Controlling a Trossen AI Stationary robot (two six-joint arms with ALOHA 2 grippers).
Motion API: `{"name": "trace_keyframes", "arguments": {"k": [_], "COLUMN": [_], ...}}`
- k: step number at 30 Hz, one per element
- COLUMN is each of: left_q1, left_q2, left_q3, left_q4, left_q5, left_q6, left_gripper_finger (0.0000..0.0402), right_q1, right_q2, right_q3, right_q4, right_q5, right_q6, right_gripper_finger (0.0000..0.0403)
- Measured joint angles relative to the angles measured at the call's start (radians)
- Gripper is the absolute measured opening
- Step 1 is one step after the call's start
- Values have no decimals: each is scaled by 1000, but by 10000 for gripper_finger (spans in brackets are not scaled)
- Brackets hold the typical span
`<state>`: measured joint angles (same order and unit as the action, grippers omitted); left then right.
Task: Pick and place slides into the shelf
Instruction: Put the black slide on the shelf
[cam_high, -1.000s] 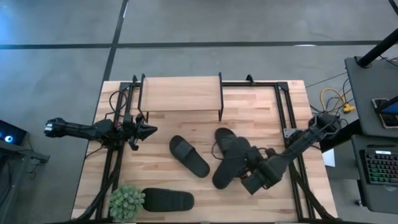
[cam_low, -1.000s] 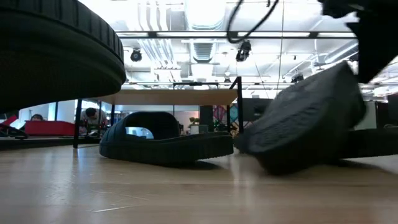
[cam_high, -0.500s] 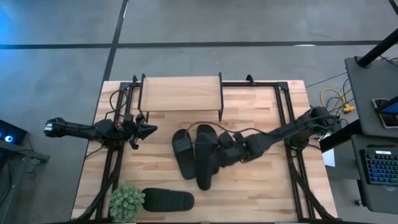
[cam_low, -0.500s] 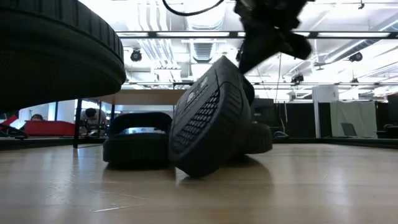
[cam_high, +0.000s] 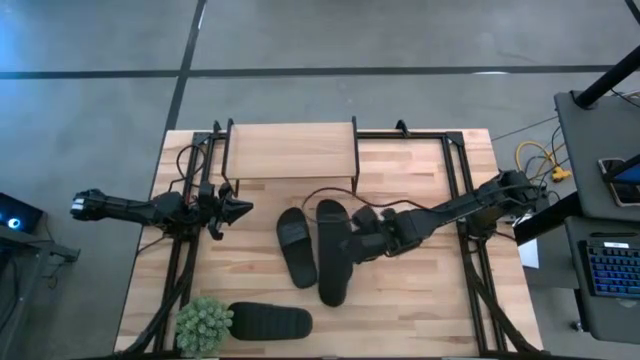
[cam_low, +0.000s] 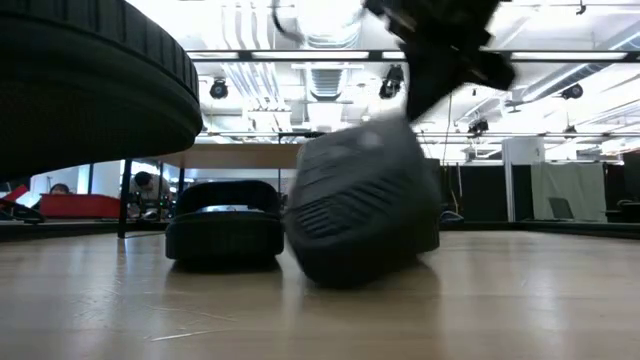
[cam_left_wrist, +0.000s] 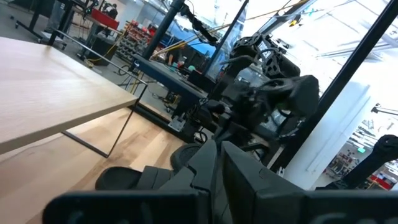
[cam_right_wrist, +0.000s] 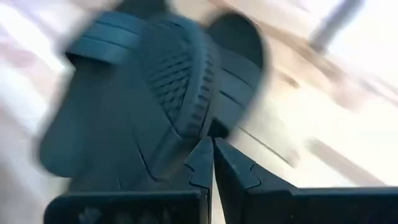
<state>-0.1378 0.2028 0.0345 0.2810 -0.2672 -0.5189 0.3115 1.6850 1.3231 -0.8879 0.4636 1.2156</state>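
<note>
Your right gripper (cam_high: 362, 240) is clamped on a slide (cam_high: 333, 250) mid-worktop, beside another slide (cam_high: 296, 246). Left gripper (cam_high: 243, 209) sits pinched together at the left edge.

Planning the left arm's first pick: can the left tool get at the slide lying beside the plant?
Probably yes. The left tool waits at the table's left side, and bare tabletop lies between it and that slide. Only the plant crowds the slide's near end.

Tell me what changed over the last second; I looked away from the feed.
The right hand, shut on a black rubber slide sandal, swept it from the table's right toward the middle, beside another black slide, which swung round to lie lengthwise next to it. The left hand, the light wood shelf, the slide by the green potted plant stayed put.
</note>
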Motion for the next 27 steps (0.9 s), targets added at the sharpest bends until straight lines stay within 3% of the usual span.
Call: {"name": "trace_keyframes", "arguments": {"k": [5,27], "left_q1": [0,0], "left_q2": [0,-2], "left_q3": [0,0], "left_q4": [0,0], "left_q5": [0,1], "left_q6": [1,1], "left_gripper_finger": [10,10], "right_q1": [6,24], "right_q2": [0,1], "right_q3": [-2,-2], "right_q4": [-159,-84], "right_q5": [-49,-78], "right_q6": [143,225], "right_gripper_finger": [9,9]}}
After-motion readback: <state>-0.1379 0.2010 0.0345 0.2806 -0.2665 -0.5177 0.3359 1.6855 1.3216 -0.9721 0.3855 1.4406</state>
